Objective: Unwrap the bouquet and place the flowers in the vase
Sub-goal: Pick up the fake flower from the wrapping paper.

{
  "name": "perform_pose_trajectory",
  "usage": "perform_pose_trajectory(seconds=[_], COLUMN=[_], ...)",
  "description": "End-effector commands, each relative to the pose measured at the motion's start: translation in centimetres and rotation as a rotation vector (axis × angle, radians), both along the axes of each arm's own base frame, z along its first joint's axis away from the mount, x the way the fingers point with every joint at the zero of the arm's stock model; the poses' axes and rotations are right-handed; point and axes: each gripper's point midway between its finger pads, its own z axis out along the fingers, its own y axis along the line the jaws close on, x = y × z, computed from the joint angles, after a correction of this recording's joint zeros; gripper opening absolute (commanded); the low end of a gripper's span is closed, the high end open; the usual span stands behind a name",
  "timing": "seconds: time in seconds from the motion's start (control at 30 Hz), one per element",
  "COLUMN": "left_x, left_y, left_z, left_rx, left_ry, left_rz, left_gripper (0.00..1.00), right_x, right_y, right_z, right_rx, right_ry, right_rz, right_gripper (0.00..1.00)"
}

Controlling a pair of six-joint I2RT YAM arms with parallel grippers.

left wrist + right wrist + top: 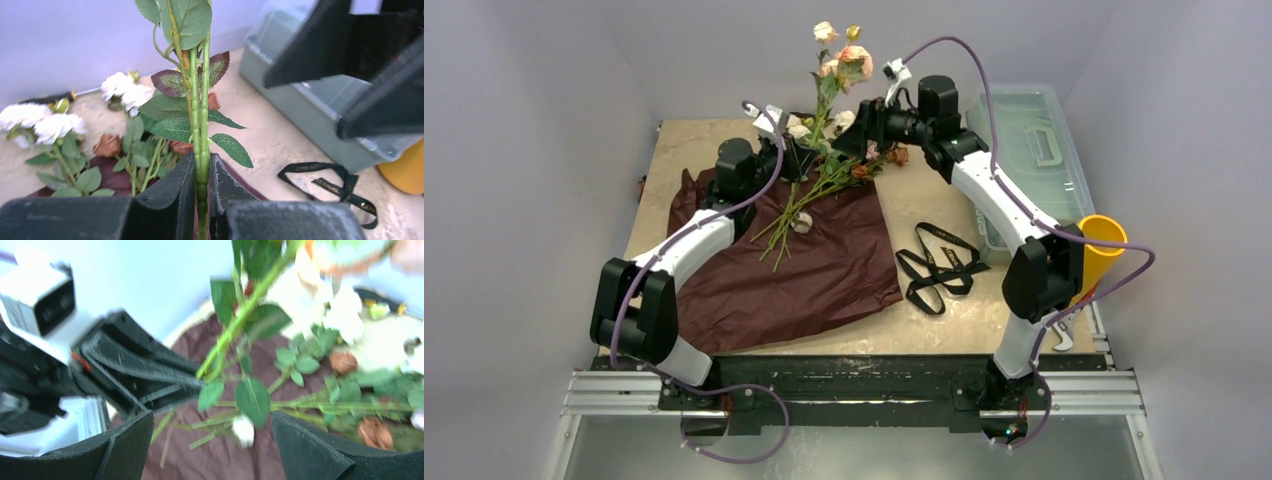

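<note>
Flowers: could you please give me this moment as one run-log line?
left gripper: shut on rose stems, upright | right gripper: open, near stems | paper: spread flat | vase: empty

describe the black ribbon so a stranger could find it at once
Start at the maroon paper sheet spread across the table. Just off its right edge, on bare tabletop, lies the black ribbon: the only thin, looped strap there.
</note>
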Motion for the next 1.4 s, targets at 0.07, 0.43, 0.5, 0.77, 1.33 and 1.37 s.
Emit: perform_pose_trajectory(seconds=[0.07,0.43,0.5,0.77,1.33,1.37], left_x=[-2.7,-7.5,-8.3,-6.9,-7.9,-8.7], left_y=[-2.0,-2.3,-2.0,0.5,5.5,5.0], left_z=[6.5,9.8,9.8,7.9,9.0,9.4], left_rx=[-0.115,-0.135,-0.132,0.032,0.091,0.094], left_ry=[-0.174,-0.249,-0.255,-0.255,-0.256,-0.277], left_rz=[-0.158,-0.277,-0.278,-0.13,-0.184,-0.23], left_gripper=[0.0,0.0,0.0,0.62,0.99,0.96], right_x=[2.0,2.1,1.7,0.5,-3.6,-3.4], right_y=[2.9,3.3,3.0,1.9,-2.2,-2.3], right_z=[8.8,10.0,10.8,15.4,18.8,18.0], right_rx=[0.324,0.439,0.437,0.413,0.327,0.317], right_ry=[-0.065,0.002,-0.021,-0.22,-0.348,-0.333], right_rz=[0.045,0.059,0.054,0.05,-0.027,-0.042], right_gripper=[0.93,0.56,0.37,0.0,0.0,0.0])
